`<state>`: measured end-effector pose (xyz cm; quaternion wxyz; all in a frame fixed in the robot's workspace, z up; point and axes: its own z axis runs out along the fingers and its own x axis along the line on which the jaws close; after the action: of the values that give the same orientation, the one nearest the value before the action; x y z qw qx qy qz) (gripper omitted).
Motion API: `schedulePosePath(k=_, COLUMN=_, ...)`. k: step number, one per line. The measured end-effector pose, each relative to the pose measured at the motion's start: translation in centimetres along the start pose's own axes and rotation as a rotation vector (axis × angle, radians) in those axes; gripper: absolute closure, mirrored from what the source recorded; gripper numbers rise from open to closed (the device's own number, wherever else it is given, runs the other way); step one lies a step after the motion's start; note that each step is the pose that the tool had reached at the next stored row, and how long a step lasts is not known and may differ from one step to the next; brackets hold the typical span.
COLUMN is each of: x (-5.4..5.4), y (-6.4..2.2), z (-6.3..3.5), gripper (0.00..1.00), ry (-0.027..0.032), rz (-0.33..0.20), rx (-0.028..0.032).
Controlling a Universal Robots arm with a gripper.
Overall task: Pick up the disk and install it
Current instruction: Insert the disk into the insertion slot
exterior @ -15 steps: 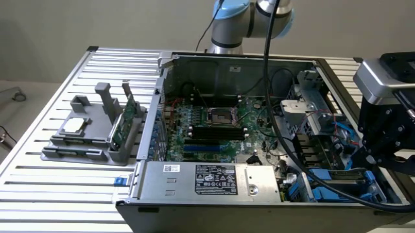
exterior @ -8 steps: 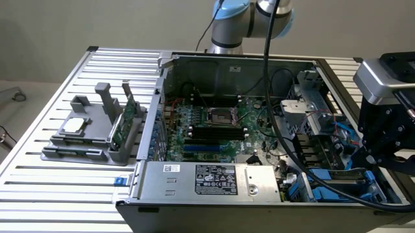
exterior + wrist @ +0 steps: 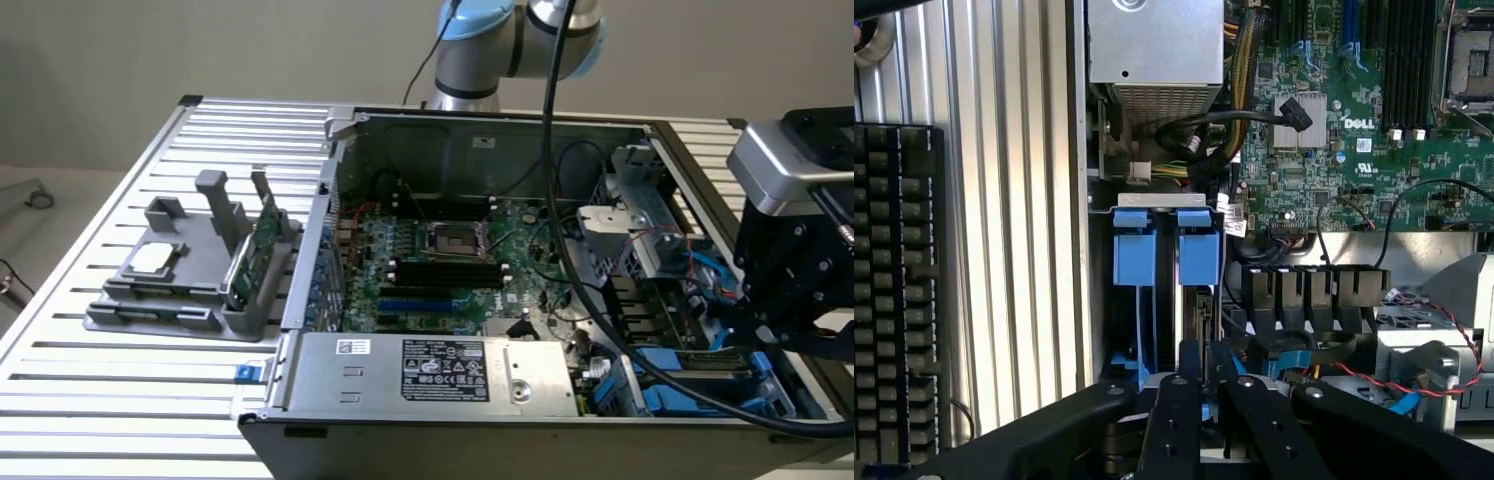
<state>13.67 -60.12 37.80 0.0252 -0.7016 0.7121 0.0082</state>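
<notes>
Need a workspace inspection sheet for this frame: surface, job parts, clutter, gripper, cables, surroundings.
Surface: slatted aluminium table with an open computer case lying on it.
Job's things: two blue carrier handles side by side in the drive bay; what they carry is hidden.
Clutter: grey fixture beside the case, holding a silver chip and an upright green card; keyboard on the table.
Gripper: gripper low over the drive bay, near the blue handles; whether it holds anything cannot be told.
Cables: thick black cable draped across the case; red-black wires by the bay.
Surroundings: plain wall; arm base behind the case.
</notes>
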Motion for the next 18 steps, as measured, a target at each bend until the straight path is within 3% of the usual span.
schedulePosePath(k=5, x=0.0, y=0.0, z=0.0, gripper=0.64, ry=0.0, rz=0.0, rx=-0.0001)
schedulePosePath(k=6, x=0.0, y=-0.01, z=0.0, gripper=0.58, ry=0.0003, rz=0.01, rx=0.0004)
schedulePosePath(k=18, x=0.0, y=0.0, z=0.07, gripper=0.58, ry=0.0051, rz=0.218, rx=0.0102)
